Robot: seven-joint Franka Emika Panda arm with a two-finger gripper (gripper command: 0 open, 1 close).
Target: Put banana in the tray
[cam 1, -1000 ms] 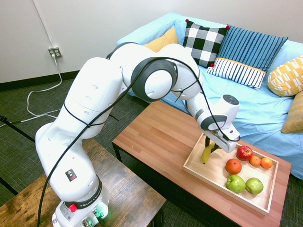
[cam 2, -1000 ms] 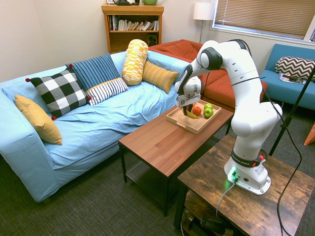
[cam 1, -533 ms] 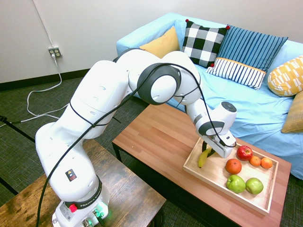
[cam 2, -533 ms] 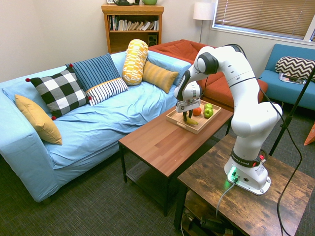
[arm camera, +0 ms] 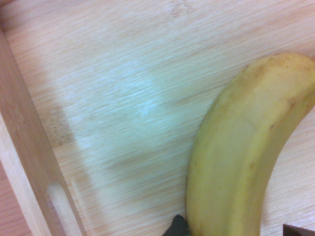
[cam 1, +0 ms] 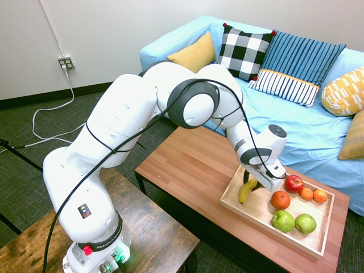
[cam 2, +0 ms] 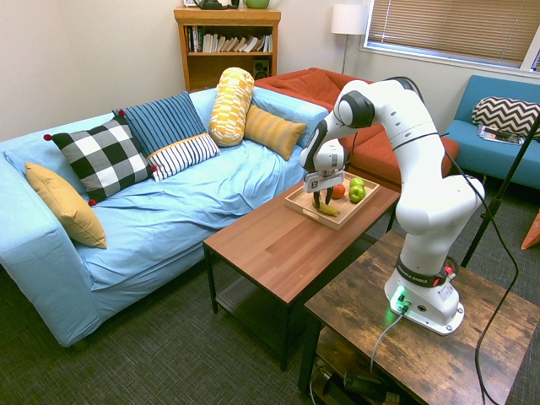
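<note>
The yellow banana (cam 1: 245, 191) lies flat on the floor of the light wooden tray (cam 1: 239, 206), at the tray's left end near its low side wall. My gripper (cam 1: 254, 182) hangs low over the banana's upper end, its fingers astride that end and slightly open, no longer pinching it. From the other side, the banana (cam 2: 326, 208) rests at the tray's (cam 2: 308, 207) near corner under the gripper (cam 2: 318, 199). Close up, the banana (arm camera: 241, 157) lies on the tray's pale wood (arm camera: 123, 98).
A red apple (cam 1: 293, 183), three oranges (cam 1: 280, 199) and two green apples (cam 1: 283, 220) fill the tray's right half. The tray sits on the reddish-brown table (cam 1: 193, 162). A blue sofa with pillows (cam 1: 296, 68) is behind it.
The banana came down from hanging above the tray to lying on its floor. The gripper sank with it, then barely moved and loosened its hold.
</note>
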